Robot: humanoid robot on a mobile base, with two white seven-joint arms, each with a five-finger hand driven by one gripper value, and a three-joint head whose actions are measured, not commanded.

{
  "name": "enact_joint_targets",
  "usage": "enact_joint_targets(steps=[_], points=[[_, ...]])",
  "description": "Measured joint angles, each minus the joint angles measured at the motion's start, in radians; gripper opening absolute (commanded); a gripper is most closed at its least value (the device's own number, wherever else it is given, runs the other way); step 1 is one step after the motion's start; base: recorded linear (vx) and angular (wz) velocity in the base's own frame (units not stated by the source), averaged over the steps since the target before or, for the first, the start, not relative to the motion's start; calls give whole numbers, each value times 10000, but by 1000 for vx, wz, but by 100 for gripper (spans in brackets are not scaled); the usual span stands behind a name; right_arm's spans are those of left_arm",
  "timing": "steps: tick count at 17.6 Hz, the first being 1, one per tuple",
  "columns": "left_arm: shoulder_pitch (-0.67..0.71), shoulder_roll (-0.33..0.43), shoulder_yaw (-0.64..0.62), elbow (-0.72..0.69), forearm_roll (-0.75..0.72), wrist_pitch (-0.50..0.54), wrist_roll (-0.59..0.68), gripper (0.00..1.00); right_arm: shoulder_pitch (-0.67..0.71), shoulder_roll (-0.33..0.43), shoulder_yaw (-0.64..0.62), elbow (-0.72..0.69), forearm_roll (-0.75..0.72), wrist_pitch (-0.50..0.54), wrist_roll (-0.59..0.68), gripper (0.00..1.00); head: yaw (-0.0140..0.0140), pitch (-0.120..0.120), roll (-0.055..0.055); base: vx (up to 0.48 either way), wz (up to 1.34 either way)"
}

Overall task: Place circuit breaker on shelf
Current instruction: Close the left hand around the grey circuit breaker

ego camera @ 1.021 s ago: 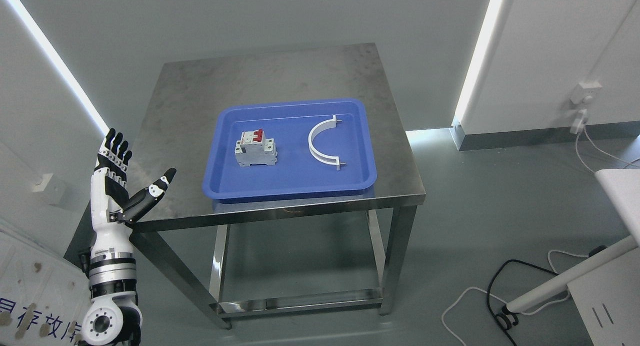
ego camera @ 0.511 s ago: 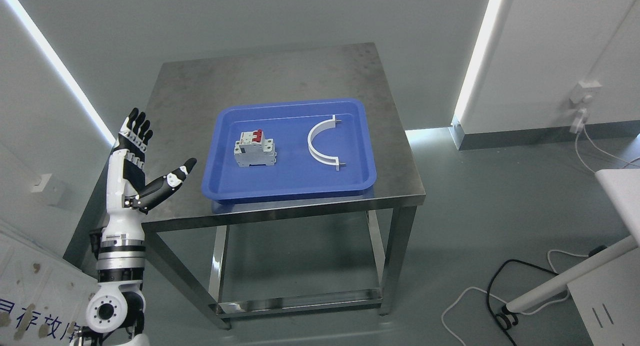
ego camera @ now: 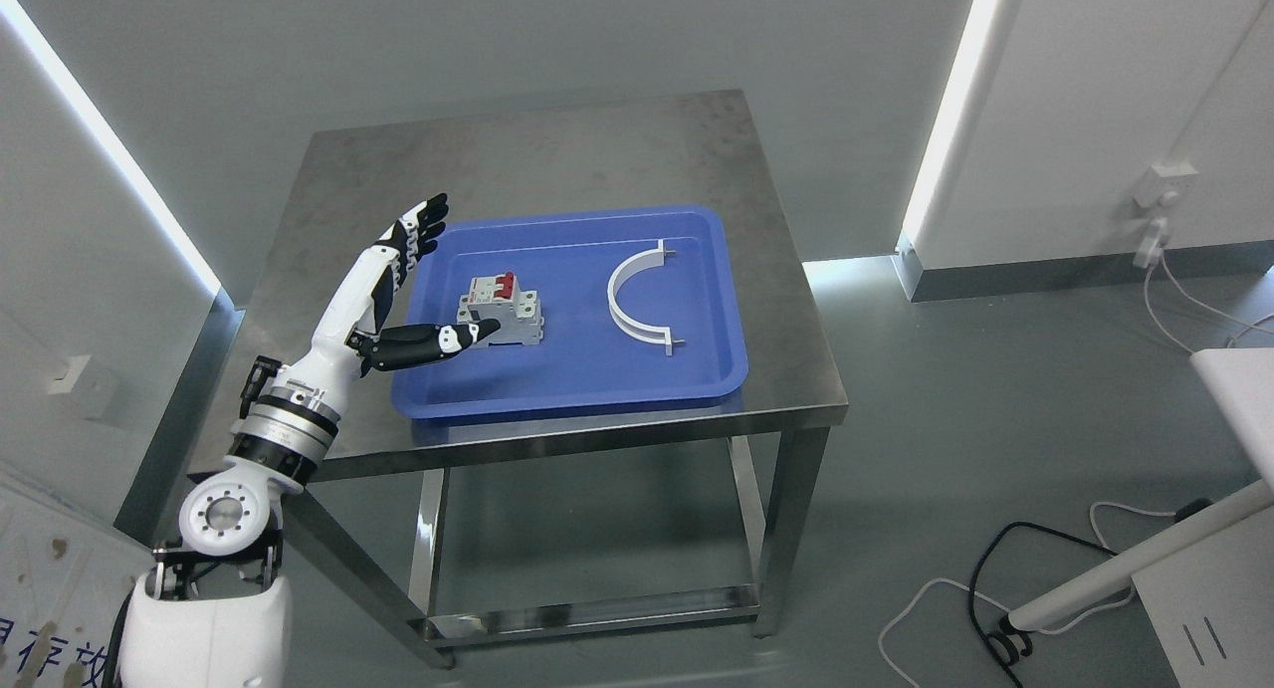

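While the left hand (ego camera: 398, 300), a jointed black-and-white plastic hand on a white arm, is hovering with spread fingers and holding nothing at the left of the frame, its thumb is pointing at the small grey boxy circuit breaker with red switches (ego camera: 501, 315), which is sitting in the left half of the glossy blue plastic tray (ego camera: 597, 384). Closing off-centre is likely to tip or slide the smooth casing across the slick tray. Right of it is lying a thin white curved plastic strip (ego camera: 634, 305). Everything is resting on the dull, scuffed steel table (ego camera: 557, 145).
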Motion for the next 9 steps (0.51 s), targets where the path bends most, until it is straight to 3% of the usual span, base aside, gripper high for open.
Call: enact_joint_targets(steps=[5, 9], points=[[-1009, 598, -844, 244, -638, 920, -971, 96, -1, 0, 0, 0, 0, 0, 0, 100, 0, 0, 0, 105, -56], [-1234, 1204, -1219, 374, -857, 1081, -2064, 96, -1, 0, 0, 0, 1, 0, 0, 100, 0, 0, 0, 59, 11]])
